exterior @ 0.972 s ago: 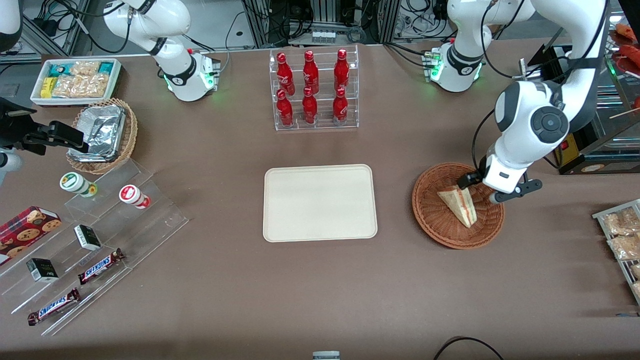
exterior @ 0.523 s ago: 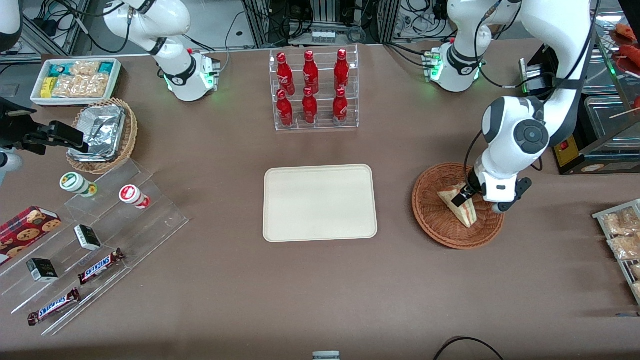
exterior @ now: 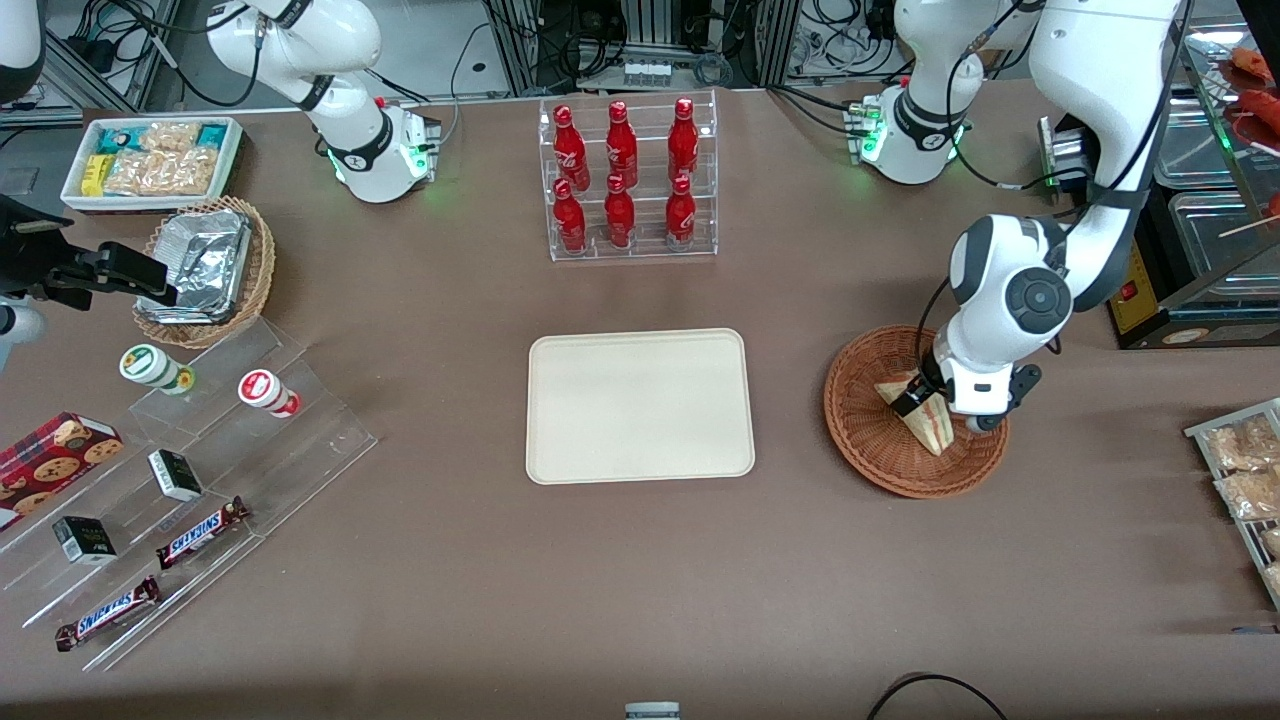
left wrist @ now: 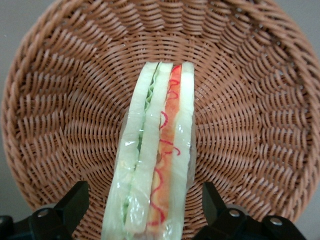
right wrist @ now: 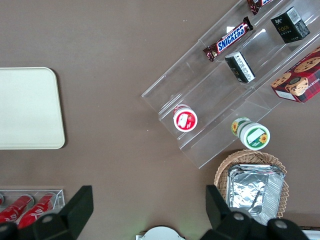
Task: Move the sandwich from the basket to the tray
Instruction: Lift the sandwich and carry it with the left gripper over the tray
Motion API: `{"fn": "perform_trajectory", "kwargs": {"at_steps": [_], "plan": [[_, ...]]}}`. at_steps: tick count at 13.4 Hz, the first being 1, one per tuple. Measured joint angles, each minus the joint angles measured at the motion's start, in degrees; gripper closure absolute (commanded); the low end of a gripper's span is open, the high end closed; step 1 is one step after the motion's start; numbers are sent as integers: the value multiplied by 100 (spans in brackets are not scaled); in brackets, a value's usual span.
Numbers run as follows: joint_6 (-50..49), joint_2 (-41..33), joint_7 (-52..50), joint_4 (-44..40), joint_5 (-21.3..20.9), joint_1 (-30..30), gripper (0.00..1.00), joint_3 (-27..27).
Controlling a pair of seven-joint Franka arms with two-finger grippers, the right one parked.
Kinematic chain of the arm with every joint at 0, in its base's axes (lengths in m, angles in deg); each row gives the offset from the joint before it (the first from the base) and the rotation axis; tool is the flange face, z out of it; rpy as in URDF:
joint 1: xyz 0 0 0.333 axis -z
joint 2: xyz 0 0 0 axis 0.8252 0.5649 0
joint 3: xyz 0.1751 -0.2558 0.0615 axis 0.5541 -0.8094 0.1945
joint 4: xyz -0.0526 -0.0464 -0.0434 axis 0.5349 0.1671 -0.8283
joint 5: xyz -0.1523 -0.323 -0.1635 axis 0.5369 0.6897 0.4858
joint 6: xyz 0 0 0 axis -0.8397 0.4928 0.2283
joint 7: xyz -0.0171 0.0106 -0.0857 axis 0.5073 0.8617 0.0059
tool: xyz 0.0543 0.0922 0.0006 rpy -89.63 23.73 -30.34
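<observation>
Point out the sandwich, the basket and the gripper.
sandwich (left wrist: 155, 160), left wrist view, its layered cut edge.
basket (exterior: 862, 420), front view, bare woven wall.
gripper (left wrist: 145, 210), left wrist view, midway between open fingers above the sandwich.

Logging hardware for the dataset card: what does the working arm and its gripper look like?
Glossy white arm links with dark grey round joint caps and a black cable along the side; green light at the base. The gripper, above the reddish-brown woven basket, has black fingers, spread open.

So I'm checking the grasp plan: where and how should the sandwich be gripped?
Grip the sandwich across its two pale bread faces, coming from above. It lies in the basket with its filling edge up, and the open gripper is still above it, lined up to put one finger by each bread face.
</observation>
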Motion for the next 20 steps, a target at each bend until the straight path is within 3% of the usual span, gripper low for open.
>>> {"fn": "perform_trajectory", "kwargs": {"at_steps": [1,6,12,16,20], "plan": [[21,44,-32,-2,0,3,100,-1],[-62,13,62,-107,-7,20,100,-4],[-1615,-248,602,-1074,-7,118,100,-375],[-1679,-102,610,-1359,-6,689,100,-813],[-1679,414,523,-2042,-5,1670,100,-879]]}}
